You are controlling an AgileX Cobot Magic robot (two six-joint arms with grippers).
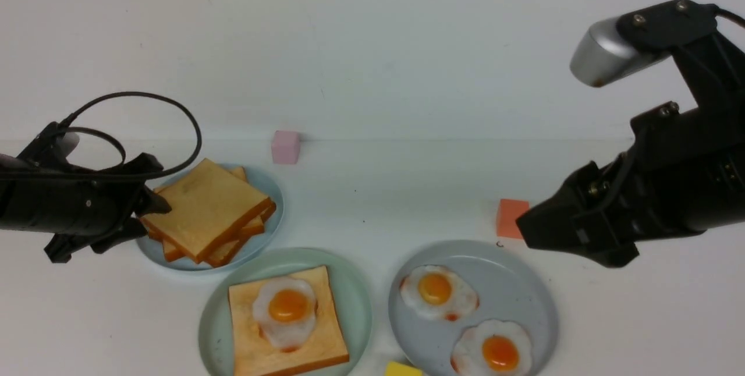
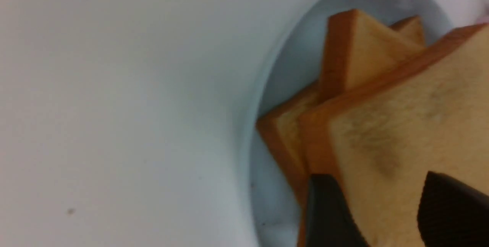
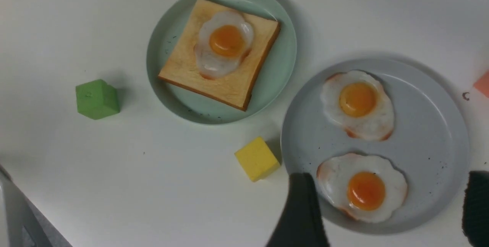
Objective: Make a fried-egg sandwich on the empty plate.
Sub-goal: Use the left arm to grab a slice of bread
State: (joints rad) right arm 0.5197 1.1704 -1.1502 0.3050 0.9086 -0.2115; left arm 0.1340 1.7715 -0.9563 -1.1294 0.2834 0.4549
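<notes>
Mint-green plate point(image 1: 356, 306) sits near the robot's edge of the counter point(image 1: 372, 201), left of centre, and holds the sandwich point(image 1: 314, 344) half built: one toast slice lying flat, fried egg point(image 1: 286, 309) roughly centred on it, no lid slice yet. Looks like the step in hand is fetching that lid. Light-blue plate point(image 2: 282, 71), just behind and to the left, holds a fanned stack of toast. Left end effector point(image 1: 152, 219) comes in low from the side at the near-left corner of the top slice point(image 1: 206, 207). In the left wrist view its fingers point(image 2: 328, 216) straddle that slice's edge, one by the crust and one over the face. They're not clamped on it yet, only bracketing it. A side approach makes sense: the slice is thin and flat, so the edge is the only place to grab. Speckled grey-blue plate point(image 3: 431, 124), right of the mint one, holds two spare eggs point(image 3: 357, 103) point(image 3: 365, 189), not needed as far as I can judge. Right end effector point(image 3: 389, 186) hangs above that plate's near side, jaws spread wide and holding nothing, well clear of the left arm's likely path. Loose blocks on the counter: yellow point(image 3: 256, 158) between the two front plates, green point(image 3: 96, 98), pink point(image 1: 285, 146), orange point(image 1: 511, 217).
</notes>
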